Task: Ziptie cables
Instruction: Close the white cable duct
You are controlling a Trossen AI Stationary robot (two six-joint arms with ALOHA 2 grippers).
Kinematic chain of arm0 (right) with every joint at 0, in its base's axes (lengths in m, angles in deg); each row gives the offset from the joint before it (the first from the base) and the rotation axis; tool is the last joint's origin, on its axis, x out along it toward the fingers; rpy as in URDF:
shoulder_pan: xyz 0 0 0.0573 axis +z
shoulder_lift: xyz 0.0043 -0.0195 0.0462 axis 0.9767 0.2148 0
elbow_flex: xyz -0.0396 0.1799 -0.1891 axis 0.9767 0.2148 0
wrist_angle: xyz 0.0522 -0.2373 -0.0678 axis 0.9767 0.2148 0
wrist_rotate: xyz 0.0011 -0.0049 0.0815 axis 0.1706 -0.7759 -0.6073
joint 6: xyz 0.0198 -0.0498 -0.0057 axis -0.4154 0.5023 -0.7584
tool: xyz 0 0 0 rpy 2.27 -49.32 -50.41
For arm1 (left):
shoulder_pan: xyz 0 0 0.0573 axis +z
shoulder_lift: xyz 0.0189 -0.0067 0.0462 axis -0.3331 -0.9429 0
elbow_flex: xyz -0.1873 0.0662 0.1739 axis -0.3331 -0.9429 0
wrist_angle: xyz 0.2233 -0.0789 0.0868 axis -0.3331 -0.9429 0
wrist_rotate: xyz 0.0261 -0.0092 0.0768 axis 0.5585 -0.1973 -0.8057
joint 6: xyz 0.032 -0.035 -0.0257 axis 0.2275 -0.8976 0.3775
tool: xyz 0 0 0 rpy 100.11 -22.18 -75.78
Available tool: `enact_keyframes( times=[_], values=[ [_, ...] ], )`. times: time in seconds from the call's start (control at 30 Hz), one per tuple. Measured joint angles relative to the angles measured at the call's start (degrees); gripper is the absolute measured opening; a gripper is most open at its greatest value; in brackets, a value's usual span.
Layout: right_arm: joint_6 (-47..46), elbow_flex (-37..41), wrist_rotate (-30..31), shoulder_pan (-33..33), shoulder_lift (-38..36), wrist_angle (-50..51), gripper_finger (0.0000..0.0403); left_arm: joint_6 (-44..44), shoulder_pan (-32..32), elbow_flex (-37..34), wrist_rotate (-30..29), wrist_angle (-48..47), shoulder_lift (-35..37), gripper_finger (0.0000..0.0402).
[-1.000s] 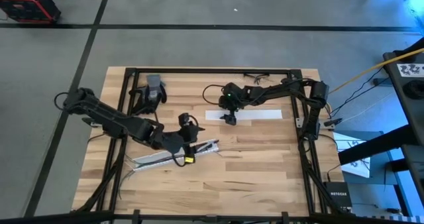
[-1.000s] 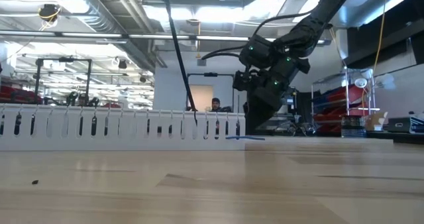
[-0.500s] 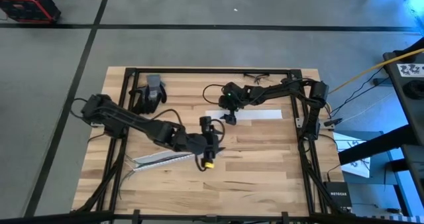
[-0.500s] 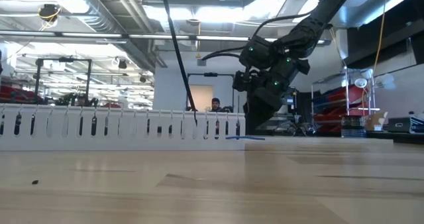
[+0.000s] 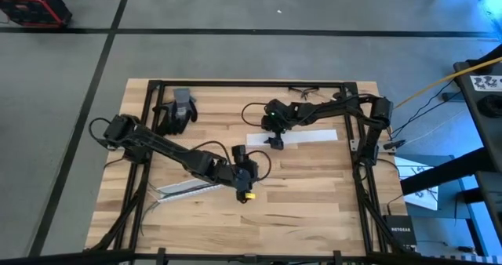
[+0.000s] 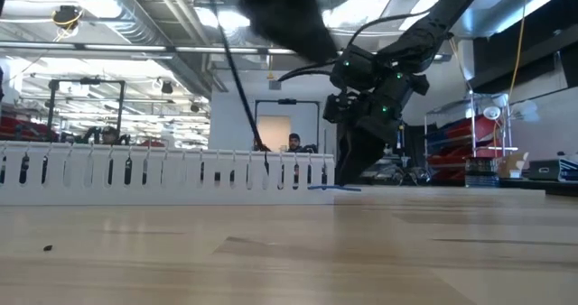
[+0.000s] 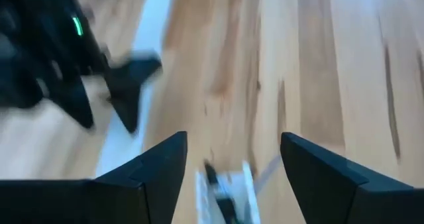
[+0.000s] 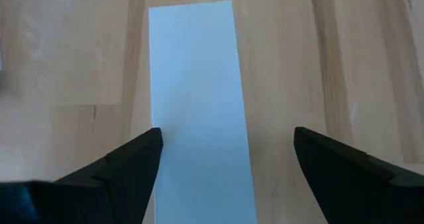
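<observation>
Overhead, my left gripper [image 5: 246, 188] has swung out from beside the white slotted channel [image 5: 188, 189] toward mid-table over the last second, and now sits just off the channel's right end, past where it hovered a moment ago. Its wrist camera shows the two dark fingers [image 7: 149, 177] standing apart with nothing between them, only bare wood and a small pale, blurred piece I cannot identify on the table [image 5: 314, 210] beyond, besides my right gripper at upper left. My right gripper [image 5: 274, 141] has barely shifted: it hangs over the left end of the white paper strip [image 5: 302, 137], jaws spread wide and empty, the strip [image 8: 199, 105] plain between them in its own view. The cables [image 5: 157, 202] I take to be the thin dark strands trailing from the channel's left end toward the table's front edge, though they are too fine from above for me to be sure. From table height I see the channel [image 6: 163, 174] upright, with a person far behind it in the room. My reading is that nothing is gathered yet; the left arm's sweep looks like repositioning, so bundling and tying remain entirely ahead.
</observation>
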Motion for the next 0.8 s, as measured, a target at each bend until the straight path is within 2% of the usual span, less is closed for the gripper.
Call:
enact_keyframes(
  times=[0.17,0.33,0.63,0.8],
  values=[
    [-0.01,0.05,1.38,2.94,-0.53,1.19,0.0337,-4.87,-0.06,-7.43,1.0,3.73,1.67,0.0237],
    [-0.12,2.93,4.01,4.3,-0.48,-1.98,0.0337,-5.02,0.04,-12.75,3.9,8.86,1.72,0.0237],
    [1.72,3.97,5.23,2.5,-0.44,-3.64,0.0337,-6.86,0.04,-16.8,3.7,9.27,1.83,0.0237],
    [1.19,3.81,1.97,2.33,2.31,-3.93,0.0334,-9.12,-0.03,-19.1,3.49,12.77,1.87,0.0237]
  ],
)
